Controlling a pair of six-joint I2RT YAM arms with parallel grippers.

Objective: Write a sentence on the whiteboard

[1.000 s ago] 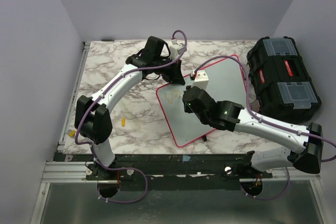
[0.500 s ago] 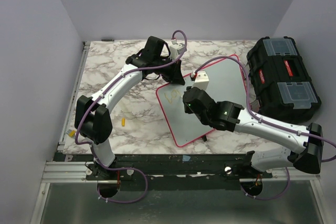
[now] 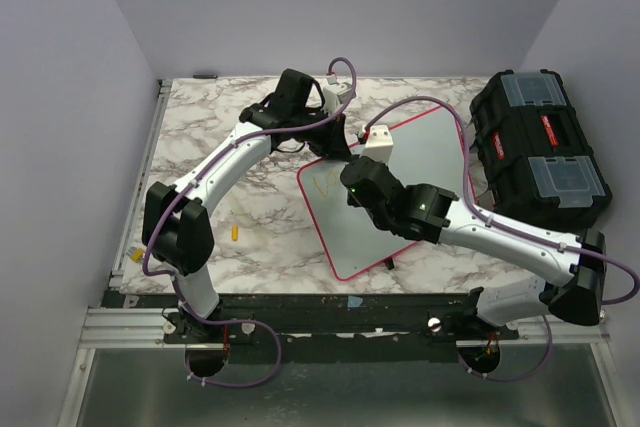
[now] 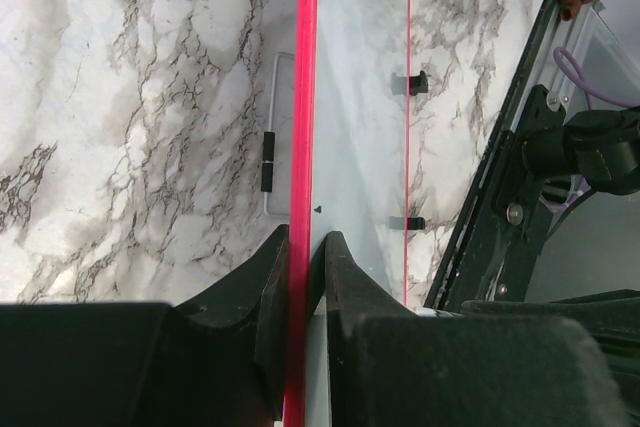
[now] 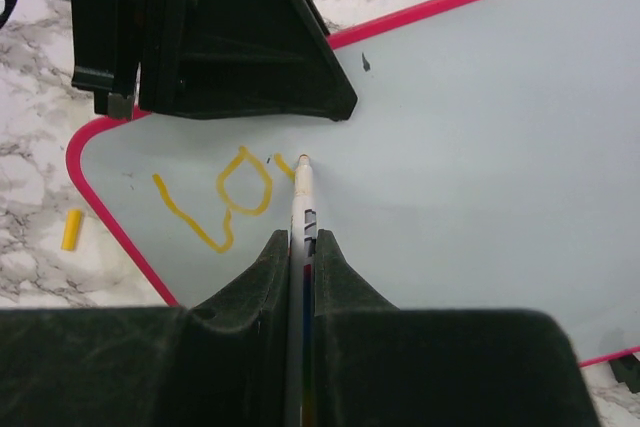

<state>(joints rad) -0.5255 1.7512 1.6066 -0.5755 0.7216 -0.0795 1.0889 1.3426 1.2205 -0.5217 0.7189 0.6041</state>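
Note:
The whiteboard (image 3: 430, 162), white with a pink-red rim, is held up at a tilt above the marble table; it also shows in the right wrist view (image 5: 480, 127) and the left wrist view (image 4: 360, 127). My left gripper (image 4: 305, 247) is shut on its rim at the far-left edge (image 3: 335, 147). My right gripper (image 5: 302, 242) is shut on a white marker (image 5: 302, 197) whose tip touches the board. The sentence (image 5: 225, 197) is a few yellow-orange strokes near the board's left corner, faint in the top view (image 3: 325, 182). My right gripper (image 3: 352, 179) is over the board's left part.
A black toolbox (image 3: 535, 152) stands at the right of the board. A small yellow cap (image 3: 235, 231) lies on the table left of the board, also in the right wrist view (image 5: 70, 230). Two black clips (image 4: 415, 82) sit on the board's near edge.
My right gripper has moved up and left over the board with the marker, adding yellow strokes. The left arm has stayed put on the rim.

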